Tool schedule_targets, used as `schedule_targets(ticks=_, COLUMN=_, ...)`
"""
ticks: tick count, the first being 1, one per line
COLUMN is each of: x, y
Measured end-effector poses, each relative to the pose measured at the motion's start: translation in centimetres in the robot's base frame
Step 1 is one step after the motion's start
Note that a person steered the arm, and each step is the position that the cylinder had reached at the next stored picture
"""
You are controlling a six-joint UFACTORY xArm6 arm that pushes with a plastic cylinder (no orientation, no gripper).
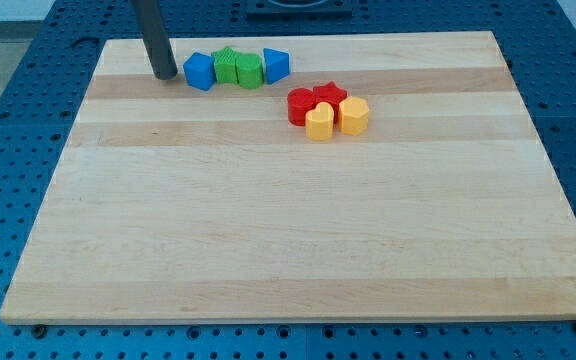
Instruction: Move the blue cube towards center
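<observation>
1. Wooden table [298,240], pale planks, set on a blue perforated base [8,150] showing on all sides.
2. Dark rod [154,35] coming down from the view's top, near the table's top-left corner; my tip [165,75] resting on the table close to the top edge.
3. No pincer on this arm; nothing to note as apart or together, only the bare rod.
4. Blue cube [199,71] just to the view's right of my tip, a narrow gap between the two; contact not certain.
5. Blue cube sitting near the top edge, left of the table's middle line, well apart from the table's centre.
6. Row along the top edge, left to right: blue cube, green star-like block [227,66], green cylinder [250,71], second blue block [276,65] with slanted faces, exact shape unclear. All four touching or nearly so.
7. Second cluster slightly lower and to the view's right: red round-edged block [300,105], red star [330,96], yellow rounded block [319,122], yellow hexagon-like block [354,115]. Packed tightly together.
8. Small gap between the row and the cluster.
9. Both groups in the table's top half.
</observation>
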State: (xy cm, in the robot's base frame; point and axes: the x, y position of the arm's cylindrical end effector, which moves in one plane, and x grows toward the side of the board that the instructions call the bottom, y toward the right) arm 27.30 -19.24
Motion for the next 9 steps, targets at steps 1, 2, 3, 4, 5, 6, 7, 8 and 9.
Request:
schedule_targets(ticks=1, x=-2.9, y=-0.1)
schedule_targets(ticks=2, x=-5.8, y=1.3)
schedule_targets(ticks=3, x=-4.7, y=4.3)
schedule_targets(ticks=4, x=-0.1, y=4.7)
schedule_targets(ticks=5, x=5.5, y=4.7)
schedule_targets(ticks=6, x=10.1, y=4.7)
schedule_targets(ticks=7, x=10.1, y=4.4)
schedule_targets(ticks=8, x=8.2, y=1.4)
schedule_targets(ticks=9, x=11.6, y=0.1)
